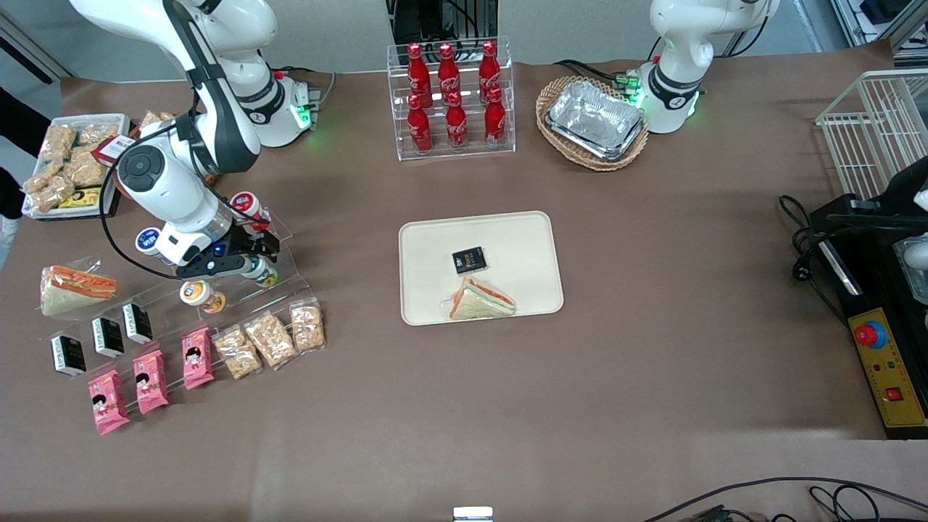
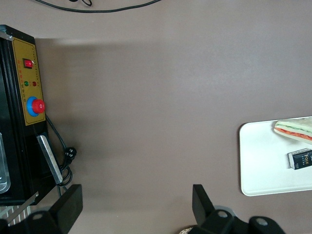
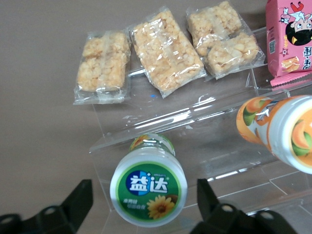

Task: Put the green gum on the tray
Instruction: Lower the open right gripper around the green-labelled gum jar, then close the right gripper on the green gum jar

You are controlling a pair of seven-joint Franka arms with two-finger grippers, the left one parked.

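The green gum [image 3: 148, 185] is a small white canister with a green-ringed lid, lying on a clear acrylic stepped stand [image 3: 204, 146]. My gripper [image 3: 145, 201] is open right over it, one finger [image 3: 80, 197] on each side, apart from it. In the front view the gripper [image 1: 250, 262] hangs over the stand at the working arm's end, and the green gum [image 1: 262, 272] peeks out beneath it. The cream-beige tray [image 1: 522, 239] lies mid-table, holding a sandwich [image 1: 480, 301] and a small black packet [image 1: 469, 260].
An orange-lidded canister [image 3: 285, 131] lies beside the green gum; red-lidded [image 1: 246, 205] and blue-lidded [image 1: 147, 240] ones sit higher on the stand. Cracker bags [image 1: 270, 338], pink packets [image 1: 152, 380] and black boxes [image 1: 107, 337] lie nearer the camera. A cola rack [image 1: 453, 98] and foil-tray basket [image 1: 593, 123] stand farther off.
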